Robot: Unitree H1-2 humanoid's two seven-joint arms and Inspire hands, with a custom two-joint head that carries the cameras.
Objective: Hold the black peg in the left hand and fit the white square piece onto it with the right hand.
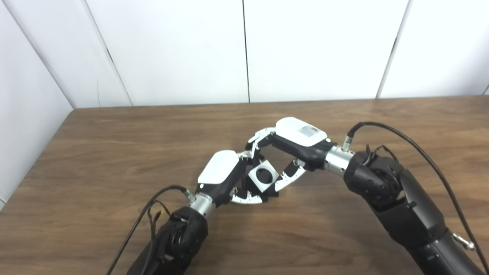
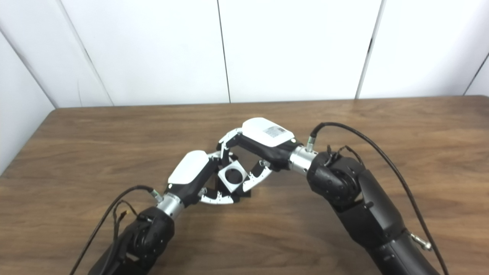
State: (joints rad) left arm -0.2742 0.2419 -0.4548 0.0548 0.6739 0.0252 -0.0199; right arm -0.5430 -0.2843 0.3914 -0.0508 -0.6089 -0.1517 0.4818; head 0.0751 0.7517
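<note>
Left eye view: the right hand (image 1: 290, 147) grips the white square piece (image 1: 263, 176) against the left hand (image 1: 225, 177), which apparently clasps the hidden black peg; seating remains unconfirmed.

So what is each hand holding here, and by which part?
The right hand grips the white square piece by its outer sides, round hole facing the camera. The left hand closes beneath it, presumably on the black peg, which is hidden, so its hold cannot be told.

No legible text anywhere. Only a small grey label (image 1: 308, 131) on the white back cover of the right hand (image 1: 294, 143), its print too blurred to read.
</note>
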